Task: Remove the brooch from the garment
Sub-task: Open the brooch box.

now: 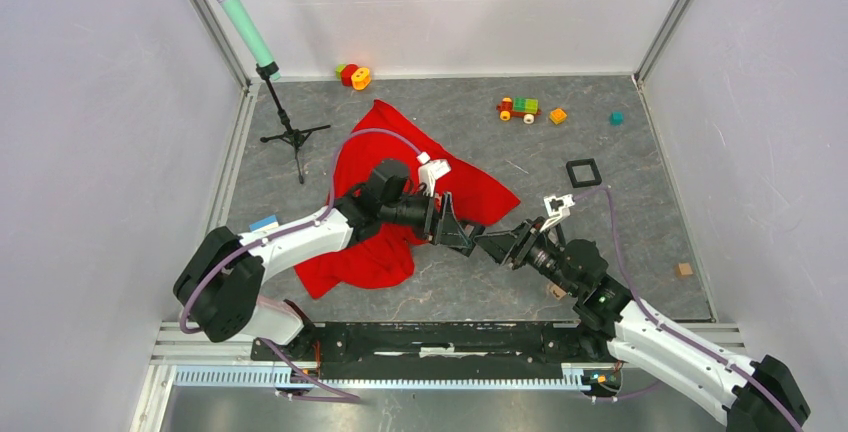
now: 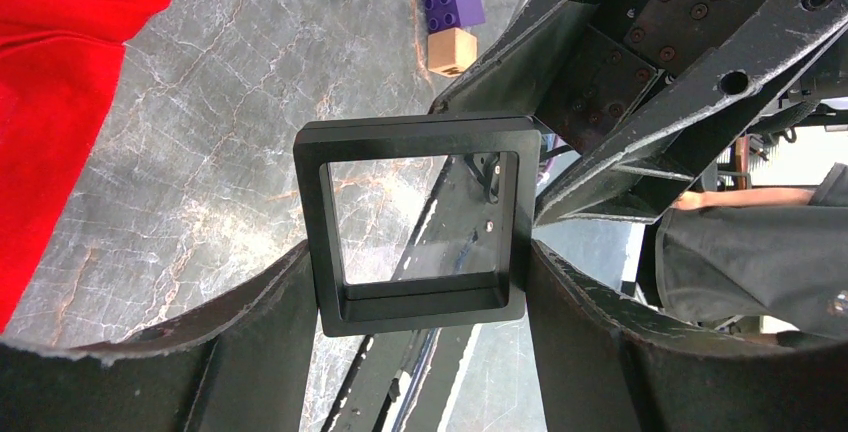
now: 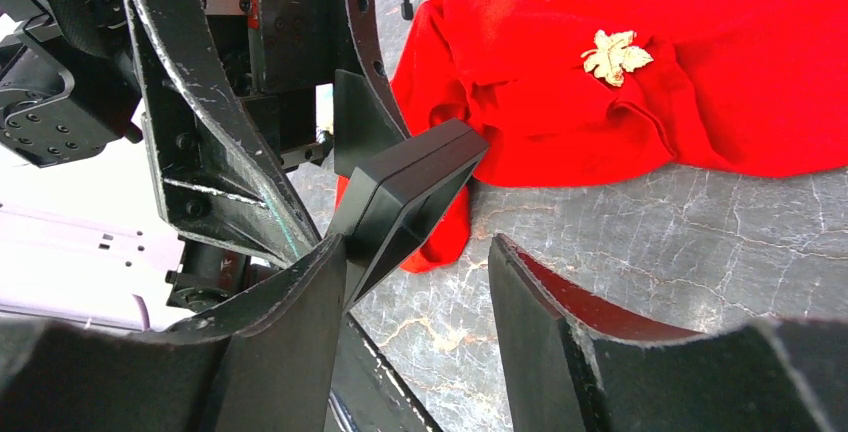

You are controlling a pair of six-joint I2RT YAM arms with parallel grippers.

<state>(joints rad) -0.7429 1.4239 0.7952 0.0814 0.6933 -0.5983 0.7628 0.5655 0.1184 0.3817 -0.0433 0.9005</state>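
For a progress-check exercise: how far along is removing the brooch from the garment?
Done: nothing visible yet. In hand: the left jaws grip a black square frame, and the right jaws stand open beside it. To do: the brooch sits on the red garment, untouched.

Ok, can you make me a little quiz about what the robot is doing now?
1. True or false: the brooch lies on the red garment.
2. Which arm's gripper grips the black frame: A left, B right, C neither?
3. Fill in: the brooch is shaped like a ____.
Key: 1 true; 2 A, the left gripper; 3 leaf.
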